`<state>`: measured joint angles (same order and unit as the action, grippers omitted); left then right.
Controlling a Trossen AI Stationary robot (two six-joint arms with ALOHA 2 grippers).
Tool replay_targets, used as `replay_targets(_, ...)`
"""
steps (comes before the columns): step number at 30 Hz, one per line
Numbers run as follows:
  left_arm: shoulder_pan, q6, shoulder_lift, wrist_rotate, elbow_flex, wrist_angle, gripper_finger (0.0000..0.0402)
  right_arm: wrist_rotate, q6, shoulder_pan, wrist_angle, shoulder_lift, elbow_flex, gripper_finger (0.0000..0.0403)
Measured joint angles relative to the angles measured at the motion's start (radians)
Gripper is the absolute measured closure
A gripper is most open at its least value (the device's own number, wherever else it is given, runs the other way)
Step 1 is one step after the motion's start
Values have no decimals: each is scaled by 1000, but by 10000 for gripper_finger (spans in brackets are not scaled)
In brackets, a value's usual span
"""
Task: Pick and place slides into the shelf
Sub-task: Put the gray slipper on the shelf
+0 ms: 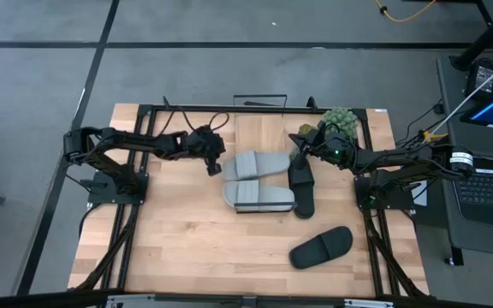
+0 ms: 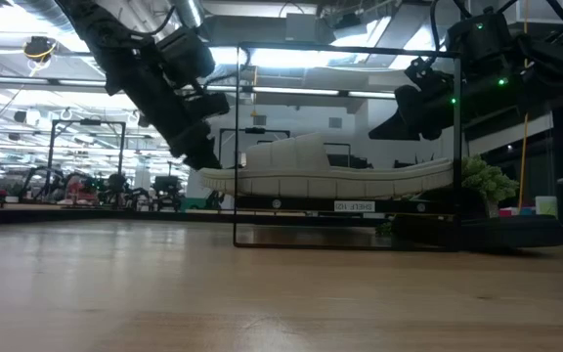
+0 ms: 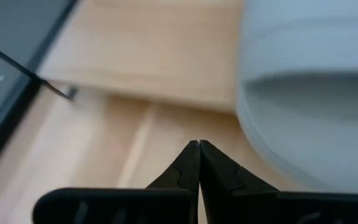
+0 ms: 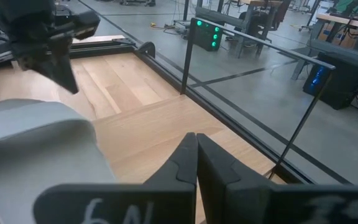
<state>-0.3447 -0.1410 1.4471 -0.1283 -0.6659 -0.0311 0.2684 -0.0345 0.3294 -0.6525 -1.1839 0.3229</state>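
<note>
Two light grey slides [image 1: 255,165] [image 1: 259,196] lie side by side, soles down, on the shelf's [image 1: 264,133] wood plank top. In the low view the near grey slide [image 2: 330,168] shows side on, through the wire frame. One black slide [image 1: 303,186] lies along the shelf's right side. Another black slide [image 1: 322,246] rests on the tabletop at the near right. My left gripper [image 1: 216,166] is shut just off the far grey slide's [image 3: 309,93] left end. My right gripper [image 1: 298,151] is shut over the black slide's far end.
A green potted plant [image 1: 337,120] stands at the table's far right corner, close behind my right arm. The shelf's thin black wire frame [image 2: 235,147] rises around the plank. Bare tabletop [image 1: 187,248] stretches along the near and left sides.
</note>
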Motion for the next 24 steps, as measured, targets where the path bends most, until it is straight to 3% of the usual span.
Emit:
replay_targets(7, -38, -27, 0, 137, 0, -89, 400, 0, 0, 0, 0, 0, 0, 397)
replay_targets(12, -78, -50, 0, 141, -56, -77, 400, 0, 0, 0, 0, 0, 0, 397)
replay_targets(17, -120, -131, 7, 206, -164, 11, 401, 0, 0, 0, -1, 0, 0, 397)
replay_targets(24, -154, -183, 135, 299, -309, 145, 401, 0, 0, 0, -6, 0, 0, 397)
